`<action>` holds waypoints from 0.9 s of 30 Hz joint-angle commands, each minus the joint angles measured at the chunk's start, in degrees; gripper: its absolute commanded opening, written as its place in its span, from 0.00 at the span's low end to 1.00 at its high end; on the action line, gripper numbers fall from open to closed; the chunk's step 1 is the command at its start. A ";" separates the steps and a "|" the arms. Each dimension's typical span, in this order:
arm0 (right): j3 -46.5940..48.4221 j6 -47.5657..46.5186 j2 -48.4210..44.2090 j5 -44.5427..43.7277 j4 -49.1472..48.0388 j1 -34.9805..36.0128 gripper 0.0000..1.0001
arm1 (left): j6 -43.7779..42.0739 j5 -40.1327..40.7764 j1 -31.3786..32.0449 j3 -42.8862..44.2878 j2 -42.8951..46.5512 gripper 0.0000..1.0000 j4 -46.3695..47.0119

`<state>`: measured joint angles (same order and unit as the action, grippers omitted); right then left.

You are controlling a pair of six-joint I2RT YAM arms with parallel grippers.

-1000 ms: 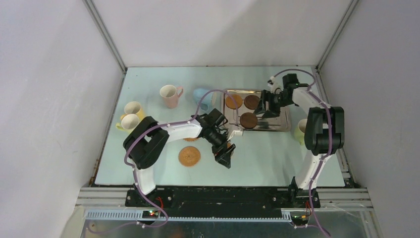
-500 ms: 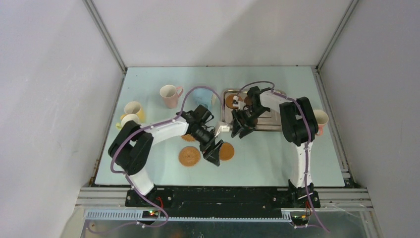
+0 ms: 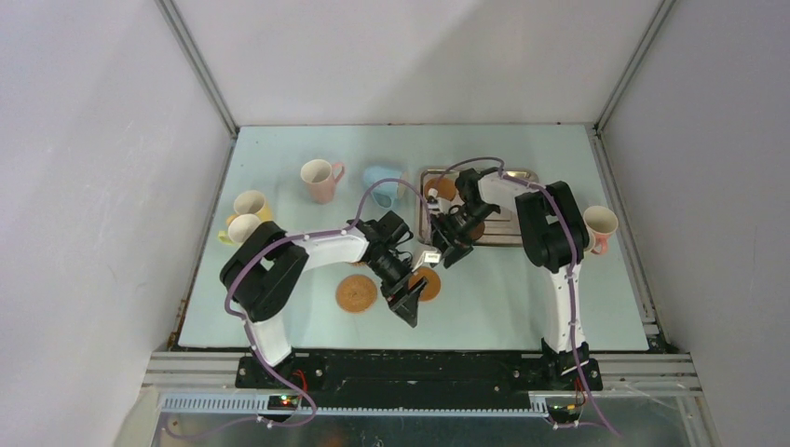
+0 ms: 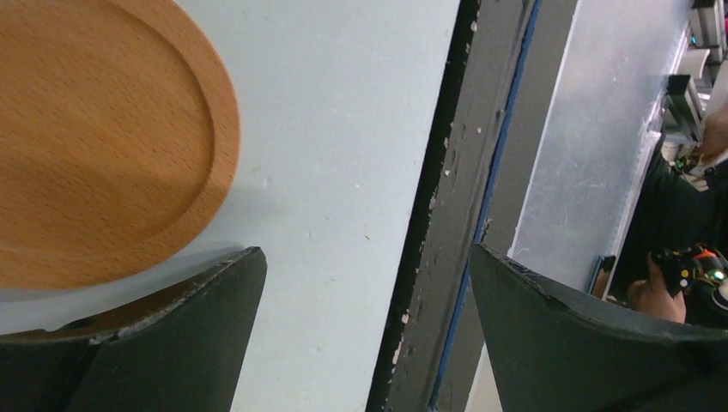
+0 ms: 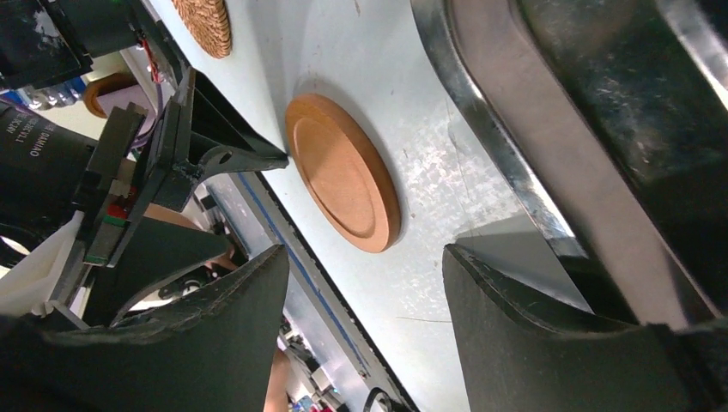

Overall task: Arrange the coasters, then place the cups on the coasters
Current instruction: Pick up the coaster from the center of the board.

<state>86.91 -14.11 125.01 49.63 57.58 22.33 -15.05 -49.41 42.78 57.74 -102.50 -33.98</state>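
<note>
A tan wooden coaster (image 3: 428, 282) lies flat on the table just in front of the steel tray (image 3: 515, 174); it fills the upper left of the left wrist view (image 4: 103, 129) and the middle of the right wrist view (image 5: 343, 172). My left gripper (image 3: 410, 300) (image 4: 365, 257) stands open beside that coaster, nothing between its fingers. My right gripper (image 3: 447, 247) (image 5: 365, 257) is open and empty at the tray's front left corner. A second, textured coaster (image 3: 357, 292) lies to the left. An orange coaster (image 3: 441, 189) shows in the tray; the right arm hides part of the tray.
A pink cup (image 3: 320, 179) stands and a blue cup (image 3: 382, 184) lies on its side at the back. Two yellowish cups (image 3: 250, 203) (image 3: 241, 228) stand at the left edge. Another pink cup (image 3: 601, 226) is at the right. The table's near edge (image 4: 446, 215) runs close to the left gripper.
My right arm swung from the tray's right side to its front left corner. The left gripper moved closer to the tan coaster, which now lies partly covered on the table.
</note>
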 commanded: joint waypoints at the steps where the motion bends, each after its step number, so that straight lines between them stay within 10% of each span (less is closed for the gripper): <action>1: 1.35 -2.34 1.89 2.13 1.11 0.83 0.71 | 4.43 5.96 0.20 -1.17 -0.79 0.98 6.93; 27: 5.96 -20.10 5.90 25.38 20.33 1.96 0.66 | 8.18 10.14 0.25 -1.58 -3.42 0.98 13.64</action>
<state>90.63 -26.02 130.78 64.45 65.58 22.96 -5.02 -48.07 43.03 57.43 -103.48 -24.49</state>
